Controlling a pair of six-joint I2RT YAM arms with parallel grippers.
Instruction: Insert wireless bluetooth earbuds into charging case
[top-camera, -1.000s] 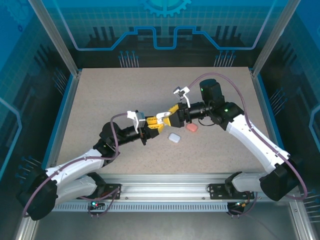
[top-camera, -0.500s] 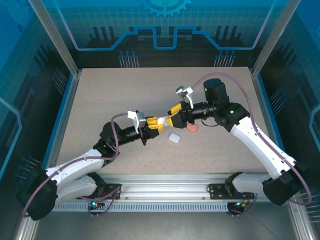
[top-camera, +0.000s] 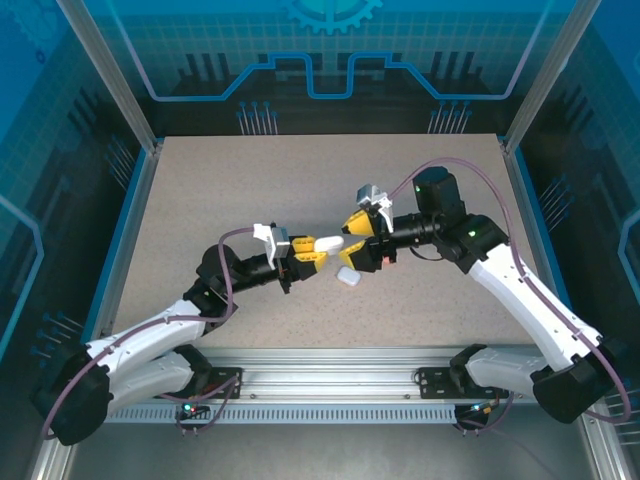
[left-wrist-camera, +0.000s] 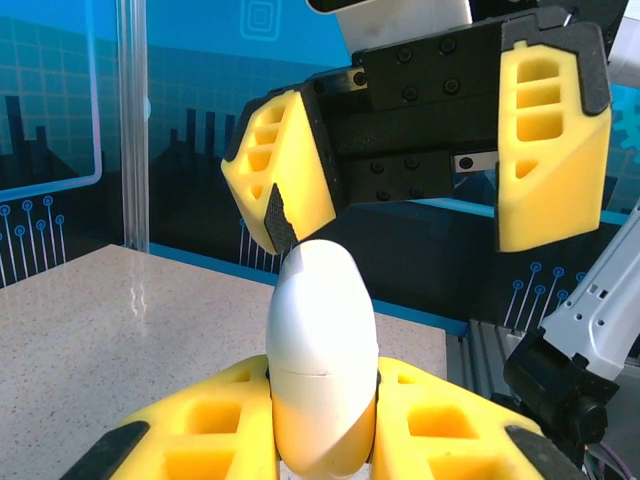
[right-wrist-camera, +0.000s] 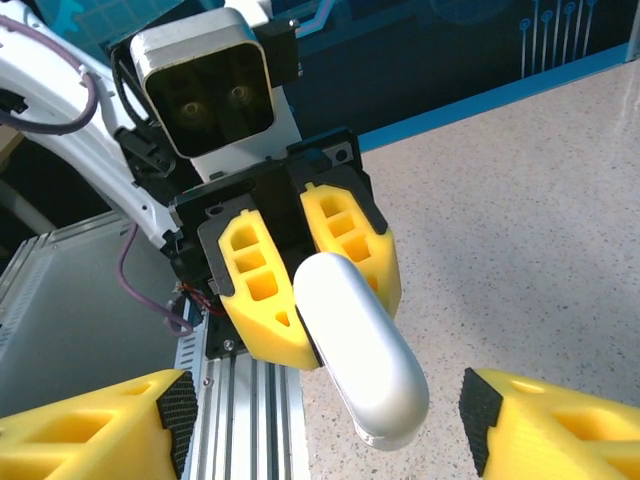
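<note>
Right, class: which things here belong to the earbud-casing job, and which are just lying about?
In the job:
- white case, shut, gripped in the left claw
- right claw, open, facing that case

Lying about:
- second white case, on the table near the claws, not held

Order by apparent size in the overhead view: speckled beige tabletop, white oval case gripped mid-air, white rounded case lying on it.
1. Speckled beige tabletop
2. Tie: white oval case and white rounded case; the gripped one is nearer the camera.
</note>
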